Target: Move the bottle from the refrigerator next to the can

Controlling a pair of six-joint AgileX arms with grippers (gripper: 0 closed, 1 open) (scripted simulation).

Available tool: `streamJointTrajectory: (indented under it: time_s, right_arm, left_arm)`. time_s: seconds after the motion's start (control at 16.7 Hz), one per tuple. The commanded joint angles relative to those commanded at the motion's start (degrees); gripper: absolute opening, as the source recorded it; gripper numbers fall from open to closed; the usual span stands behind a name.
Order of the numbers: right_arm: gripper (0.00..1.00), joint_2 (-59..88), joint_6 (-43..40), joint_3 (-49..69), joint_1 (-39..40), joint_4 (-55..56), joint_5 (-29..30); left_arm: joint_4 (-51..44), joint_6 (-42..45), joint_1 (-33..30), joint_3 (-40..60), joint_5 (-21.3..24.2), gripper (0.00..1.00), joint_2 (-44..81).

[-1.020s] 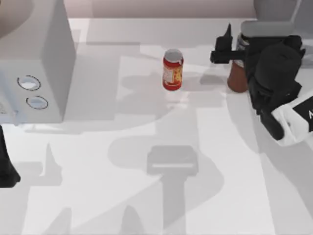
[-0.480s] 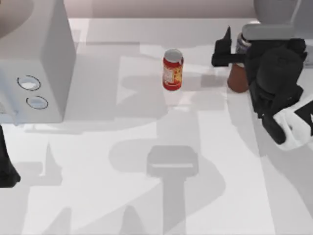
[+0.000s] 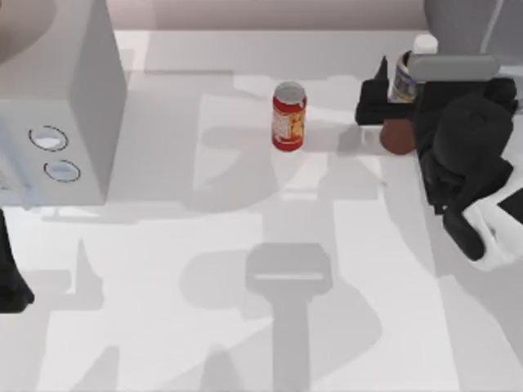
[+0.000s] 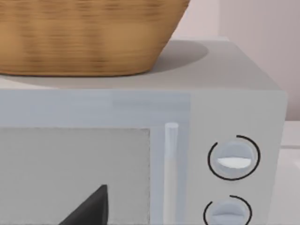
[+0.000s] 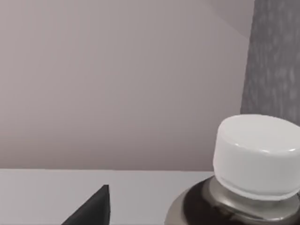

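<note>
Tabletop: bottle (image 3: pixel 398 122) tilted, cap (image 3: pixel 424 43) toward refrigerator (image 3: pixel 470 20).

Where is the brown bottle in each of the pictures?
Top view: the bottle is at the table's right, beside the right gripper and right of the can.
Left wrist view: not there; this camera faces the white box with two dials.
Right wrist view: its white cap sits close up.
Shared landmark: the white cap.

White box with two round dials (image 3: pixel 57 122) on the table's (image 3: pixel 245 327) left side, brown basket (image 4: pixel 89 37) on top.
</note>
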Motion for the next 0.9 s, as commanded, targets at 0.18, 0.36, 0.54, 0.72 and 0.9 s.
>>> streamJointTrajectory:
  time_s: [0.18,0.36,0.54,0.72,0.9]
  right_arm:
    - [1.00,-1.7,0.0,-0.5,-0.3,-0.8,-0.3]
    - [1.00,-8.9,0.0,-3.0,-1.4,-4.6,-1.6]
    - [1.00,-20.8,-0.1,-7.4,-3.4,-11.0,-4.0]
    - [1.00,-36.1,0.0,-13.5,-6.1,-19.9,-7.2]
    - [1.00,-53.4,0.0,-20.7,-9.4,-30.2,-10.7]
  left_arm:
    - [0.0,0.0,0.0,0.0,0.0,1.00,0.0]
    - [0.0,0.0,0.0,0.0,0.0,1.00,0.0]
    - [0.0,0.0,0.0,0.0,0.0,1.00,0.0]
    - [0.0,0.0,0.0,0.0,0.0,1.00,0.0]
    - [0.0,0.0,0.0,0.0,0.0,1.00,0.0]
